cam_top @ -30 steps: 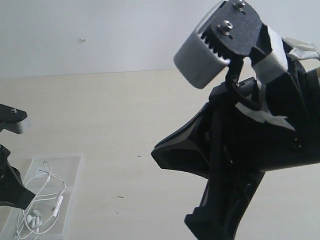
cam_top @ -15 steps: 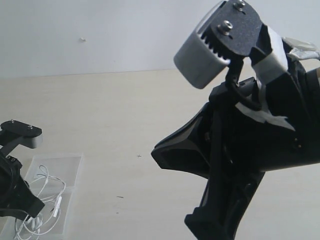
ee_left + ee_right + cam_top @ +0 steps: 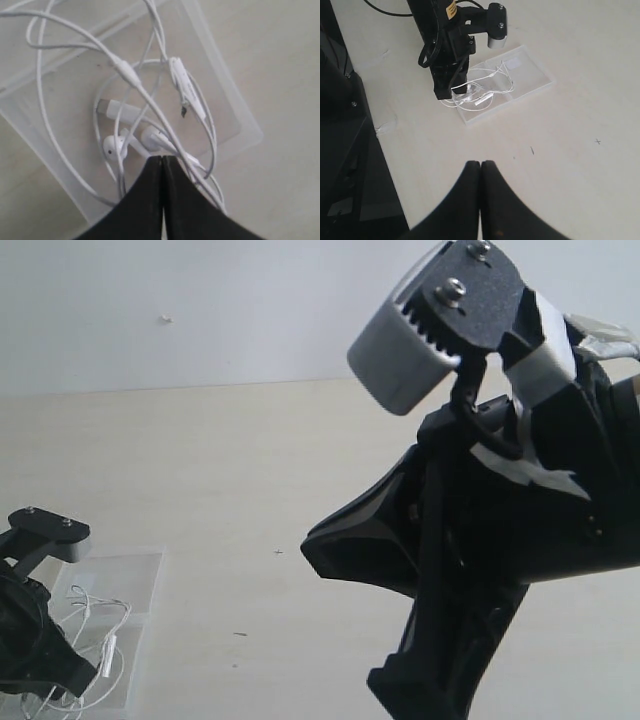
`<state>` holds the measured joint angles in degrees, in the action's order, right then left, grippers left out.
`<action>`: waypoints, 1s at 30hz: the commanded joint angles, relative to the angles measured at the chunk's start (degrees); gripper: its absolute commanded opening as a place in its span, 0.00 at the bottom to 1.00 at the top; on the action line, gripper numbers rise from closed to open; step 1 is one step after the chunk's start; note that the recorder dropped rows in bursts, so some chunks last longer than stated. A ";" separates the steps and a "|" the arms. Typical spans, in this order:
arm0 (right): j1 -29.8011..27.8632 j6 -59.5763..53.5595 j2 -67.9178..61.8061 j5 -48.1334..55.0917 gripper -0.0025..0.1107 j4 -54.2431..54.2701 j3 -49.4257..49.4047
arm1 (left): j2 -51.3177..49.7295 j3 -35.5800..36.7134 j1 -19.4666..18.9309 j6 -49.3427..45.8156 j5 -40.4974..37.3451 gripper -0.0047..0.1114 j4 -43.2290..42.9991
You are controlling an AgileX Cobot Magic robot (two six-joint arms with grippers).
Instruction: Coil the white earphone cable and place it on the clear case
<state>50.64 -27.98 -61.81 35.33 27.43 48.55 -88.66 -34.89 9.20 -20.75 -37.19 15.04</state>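
Note:
The white earphone cable lies in loose tangled loops on the clear case, with its inline remote and two earbuds inside the loops. My left gripper is shut, its tips pressed together right over the earbuds; cable strands run beside and under the tips, none visibly between them. In the exterior view the case and cable sit at the bottom left, partly behind the left arm. My right gripper is shut and empty, high above bare table, well away from the case.
The right arm fills the right half of the exterior view. A dark frame runs along one table edge in the right wrist view. A white wall stands behind the beige table.
The left arm has moved rightward and down over the case, covering more of the cable. The cable loops have shifted slightly. The right arm has stayed still.

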 commanded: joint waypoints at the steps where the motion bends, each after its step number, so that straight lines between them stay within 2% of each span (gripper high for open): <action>1: 0.00 -0.43 0.40 -0.94 0.02 0.54 -0.18 | -0.41 0.34 -0.09 -0.03 1.47 0.04 0.50; 18: 0.00 -0.80 0.40 -0.94 0.02 0.65 -0.18 | -3.74 0.22 -0.09 -1.48 3.66 0.04 0.94; 30: 0.00 -1.93 0.40 -1.27 0.02 0.76 -0.18 | 1.98 -2.14 -0.09 -1.35 -1.37 0.04 3.63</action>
<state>50.64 -29.12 -61.81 34.95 27.87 48.55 -88.63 -36.05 9.20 -22.07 -37.02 17.15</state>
